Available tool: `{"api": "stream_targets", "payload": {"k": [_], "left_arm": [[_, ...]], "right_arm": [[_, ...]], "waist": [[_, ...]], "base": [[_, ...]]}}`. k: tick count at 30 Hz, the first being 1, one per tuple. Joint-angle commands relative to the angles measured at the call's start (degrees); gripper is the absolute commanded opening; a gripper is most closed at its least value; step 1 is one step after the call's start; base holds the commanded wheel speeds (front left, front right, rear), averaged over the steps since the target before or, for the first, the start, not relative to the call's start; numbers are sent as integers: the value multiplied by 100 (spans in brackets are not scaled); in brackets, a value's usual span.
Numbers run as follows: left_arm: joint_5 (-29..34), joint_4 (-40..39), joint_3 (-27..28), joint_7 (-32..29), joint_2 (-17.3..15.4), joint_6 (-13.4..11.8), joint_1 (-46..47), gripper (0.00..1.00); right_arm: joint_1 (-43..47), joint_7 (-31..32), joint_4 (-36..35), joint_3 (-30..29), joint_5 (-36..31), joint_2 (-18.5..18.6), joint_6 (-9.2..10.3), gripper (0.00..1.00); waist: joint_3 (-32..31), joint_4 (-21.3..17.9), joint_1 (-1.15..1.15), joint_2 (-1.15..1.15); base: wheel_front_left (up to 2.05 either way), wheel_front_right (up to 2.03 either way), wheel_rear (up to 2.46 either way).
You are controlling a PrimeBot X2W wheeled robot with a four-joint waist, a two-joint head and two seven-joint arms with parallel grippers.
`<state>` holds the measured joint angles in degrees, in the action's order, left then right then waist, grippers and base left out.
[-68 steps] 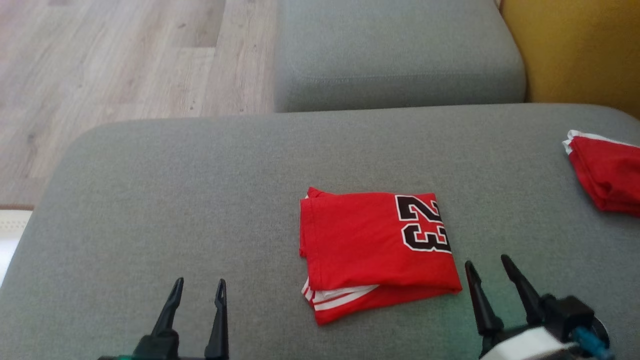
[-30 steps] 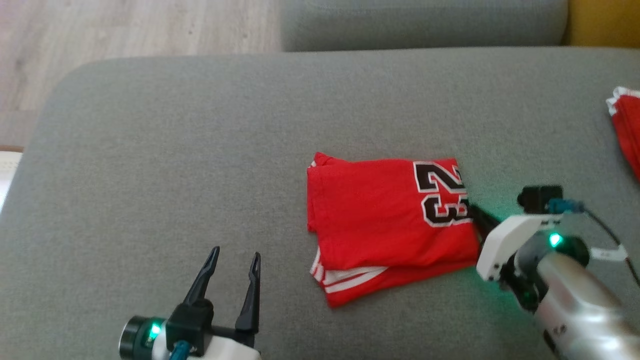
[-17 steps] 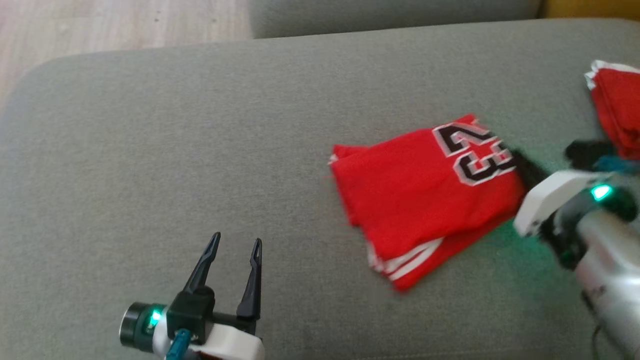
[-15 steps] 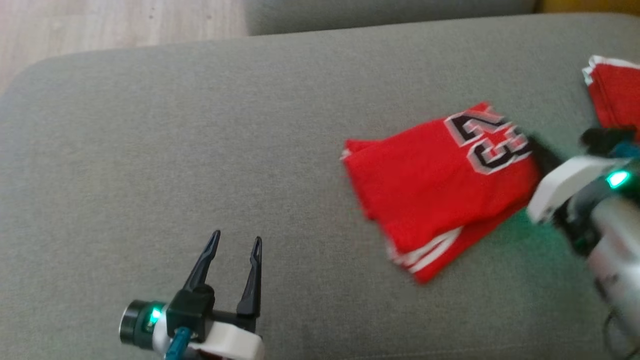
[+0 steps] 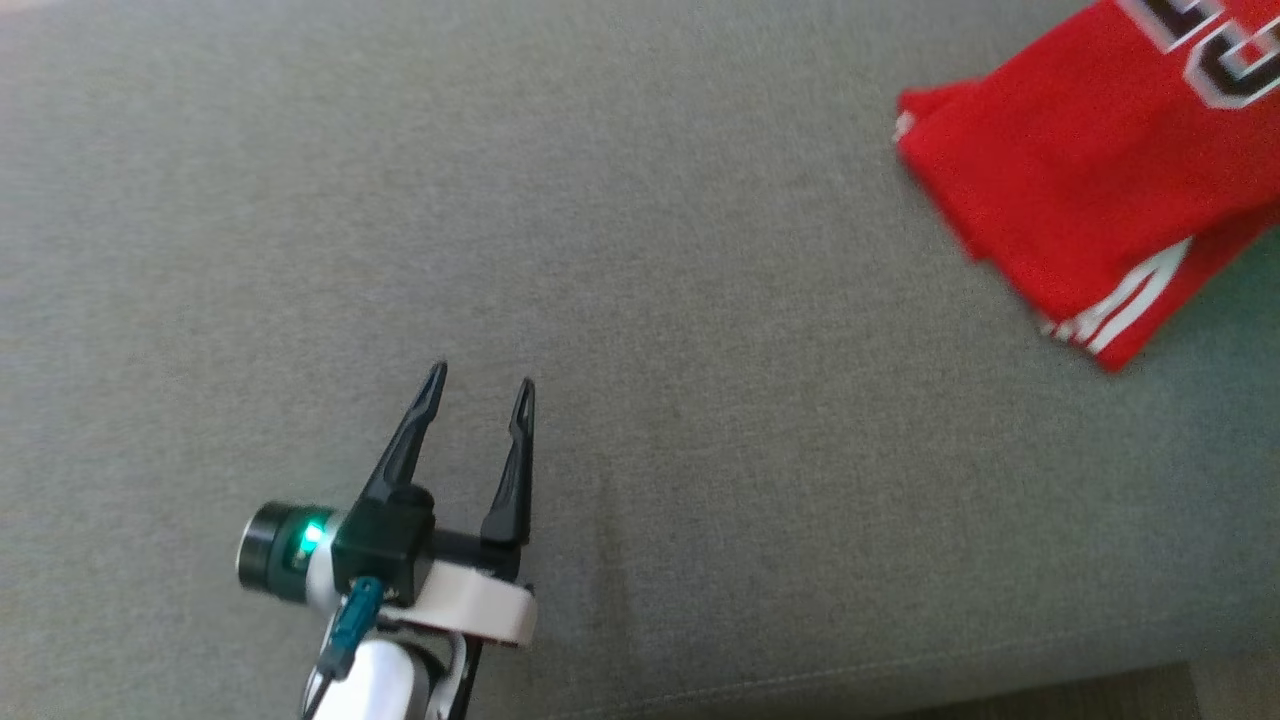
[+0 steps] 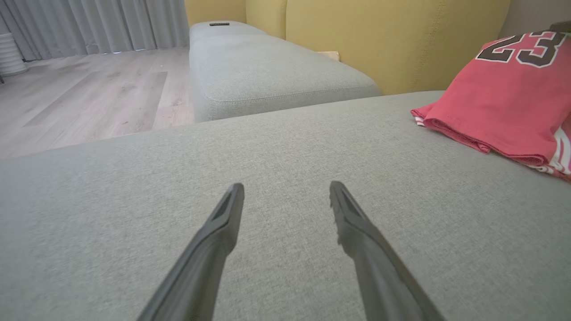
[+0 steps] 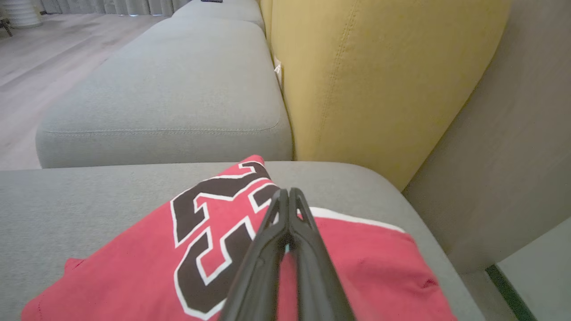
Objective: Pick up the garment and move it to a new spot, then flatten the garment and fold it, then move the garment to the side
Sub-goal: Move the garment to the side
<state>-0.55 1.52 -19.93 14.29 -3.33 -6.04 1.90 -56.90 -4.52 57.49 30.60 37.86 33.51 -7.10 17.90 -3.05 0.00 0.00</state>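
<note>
Gripping folded no. 23 jersey [image 7: 134,272] by edge at tips of clenched R jaws; idling w/ L jaws released. Drag low+slow so folds hold.

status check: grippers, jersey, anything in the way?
Left gripper open, over grey sofa cushion. Right gripper shut on red 23 jersey, numbered end raised. Yellow backrest close behind it.

Red folded fabric jersey [image 5: 1080,170], black white-edged "23" uppermost, white stripes at its lower edge; lies skewed at upper right of frame on grey sofa cushion [image 5: 600,300].
</note>
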Motion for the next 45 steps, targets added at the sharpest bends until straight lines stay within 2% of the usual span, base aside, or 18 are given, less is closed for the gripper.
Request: {"api": "stream_targets", "payload": {"k": [1,14,15,16,22,28,32,35,36,40,45], "left_arm": [[54,-185,113,71,43,14,222,100],[71,-204,7,71,11,49,619,100],[70,-204,-3,71,8,52,637,100],[68,-202,-13,71,5,55,654,100],[47,-137,-11,71,-11,11,672,100],[-285,-111,217,71,13,-142,408,100],[-569,-18,341,71,26,-42,131,100],[-658,28,449,71,32,6,-69,100],[-660,73,522,71,34,-19,-211,100],[-607,131,698,71,37,-148,-522,100],[-560,12,843,71,41,-266,-770,100]], "right_arm": [[-202,-43,-6,-51,-86,241,-39,0],[-1082,-333,1451,-659,-892,669,-39,0],[-1117,-374,1519,-712,-988,670,-39,10],[-1143,-427,1568,-783,-1083,674,-39,100],[-1018,-660,1642,-1231,-1709,428,-39,100],[-480,-948,1645,-1659,-1896,-407,-39,100],[157,-1038,1376,-1673,-2002,-909,-39,100],[841,-1044,656,-1835,-2027,-1249,-39,100],[1443,-1045,2,-1983,-2061,-1473,-39,100],[2710,-1046,-1351,-2281,-2189,-1979,-39,100],[4057,-1047,-3073,-2617,-2442,-2535,-39,100]], "waist": [[200,-128,0,0],[611,-279,0,0],[627,-279,0,0],[643,-276,0,0],[465,-239,0,0],[-242,-100,0,0],[-744,46,0,0],[-1101,165,0,0],[-1349,252,0,0],[-1767,413,0,0],[-2005,653,0,0]], "base": [[0,0,0],[0,0,0],[0,0,0],[0,0,0],[0,0,0],[0,0,0],[0,0,0],[0,0,0],[0,0,0],[0,0,0],[0,0,0]]}}
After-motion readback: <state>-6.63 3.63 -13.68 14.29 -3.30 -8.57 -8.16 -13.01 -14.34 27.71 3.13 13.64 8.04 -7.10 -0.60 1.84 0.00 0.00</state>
